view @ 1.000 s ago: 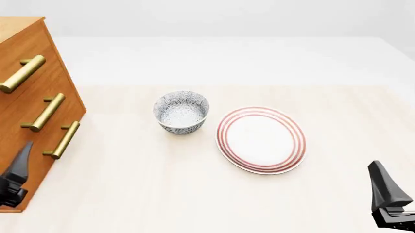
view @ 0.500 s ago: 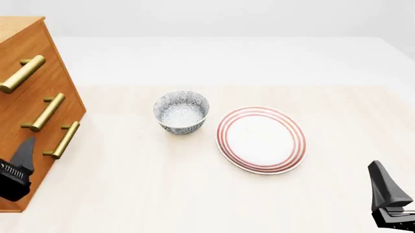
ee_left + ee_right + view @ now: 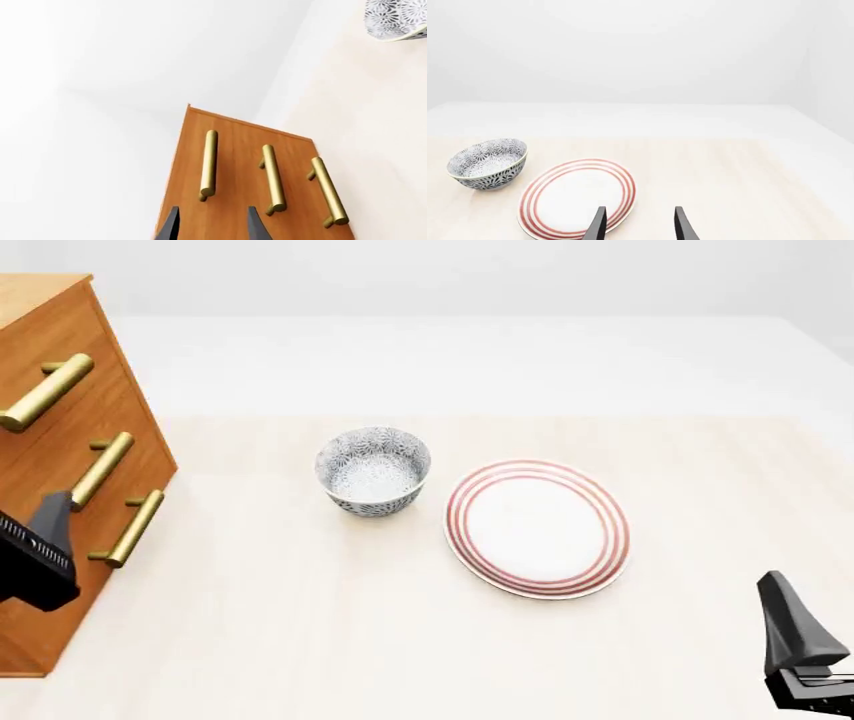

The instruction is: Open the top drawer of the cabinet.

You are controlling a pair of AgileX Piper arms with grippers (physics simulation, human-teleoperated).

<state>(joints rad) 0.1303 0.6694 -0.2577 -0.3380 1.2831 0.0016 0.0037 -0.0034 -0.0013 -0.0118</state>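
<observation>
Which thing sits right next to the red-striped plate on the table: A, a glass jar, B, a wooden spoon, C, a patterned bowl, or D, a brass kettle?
C: the patterned bowl stands just to the left of the red-striped plate in the front view, apart from the cabinet at the table's left edge.

- I count one cabinet [image 3: 54,470], orange-brown wood.
- It has three brass bar handles: top handle [image 3: 209,163], middle handle [image 3: 273,177], bottom handle [image 3: 328,191].
- One patterned bowl [image 3: 374,471].
- One red-ringed plate [image 3: 537,527].
- One table [image 3: 334,640].
- Two grippers: left gripper [image 3: 210,227], right gripper [image 3: 637,227].
</observation>
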